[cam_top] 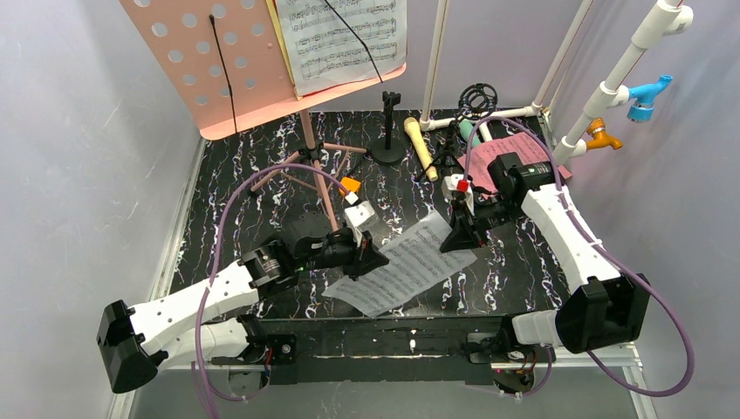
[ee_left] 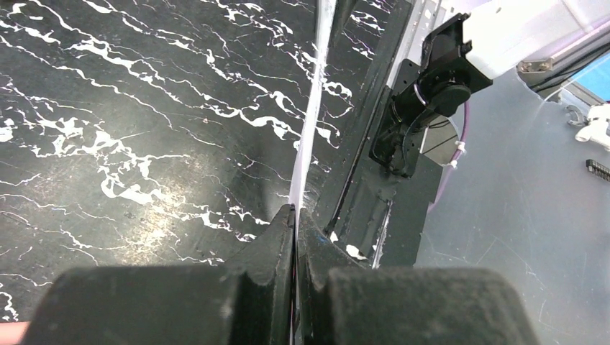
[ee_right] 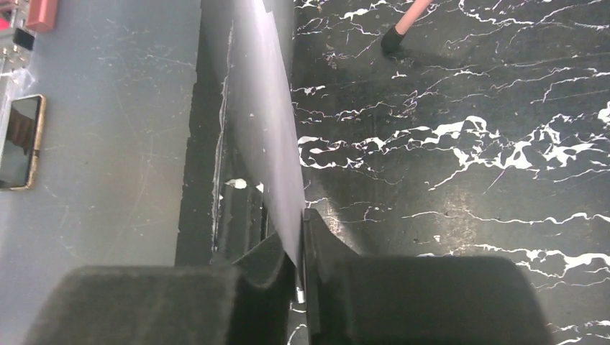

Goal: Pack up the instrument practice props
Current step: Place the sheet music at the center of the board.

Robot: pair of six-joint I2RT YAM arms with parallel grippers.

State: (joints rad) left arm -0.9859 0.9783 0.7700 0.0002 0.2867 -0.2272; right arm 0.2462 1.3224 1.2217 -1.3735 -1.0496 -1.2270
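Left gripper (cam_top: 377, 259) is clamped shut on the middle of the far long edge of a white music sheet (cam_top: 408, 266), which spreads across the middle of the black marbled table (cam_top: 227, 201) near its front edge. The left wrist view shows the paper edge-on, pinched between the two fingers. Behind that arm, toward the back left corner, the pink perforated music board (cam_top: 209, 70) stands tilted on its pink tripod legs (cam_top: 305, 170). Printed sheets (cam_top: 349, 39) rest on its ledge, a white one on top with yellow and red edges showing beneath. Just right of the tripod a small black stand (cam_top: 388, 131) sits near the back edge, and the beige microphone (cam_top: 421, 148) lies beside it. The teal microphone (cam_top: 468, 129) is only partly visible below a black wire holder (cam_top: 477, 94). Right gripper (cam_top: 460, 243) has its jaws closed on the right short edge of the same white sheet, between its corners, so the paper spans from one arm to the other; whether its middle rests on the surface cannot be told. A pink sheet (cam_top: 502, 150) lies by the back right corner, partly under the right arm. White pipe frame (cam_top: 611, 83) with blue and orange fittings rises along the right edge.
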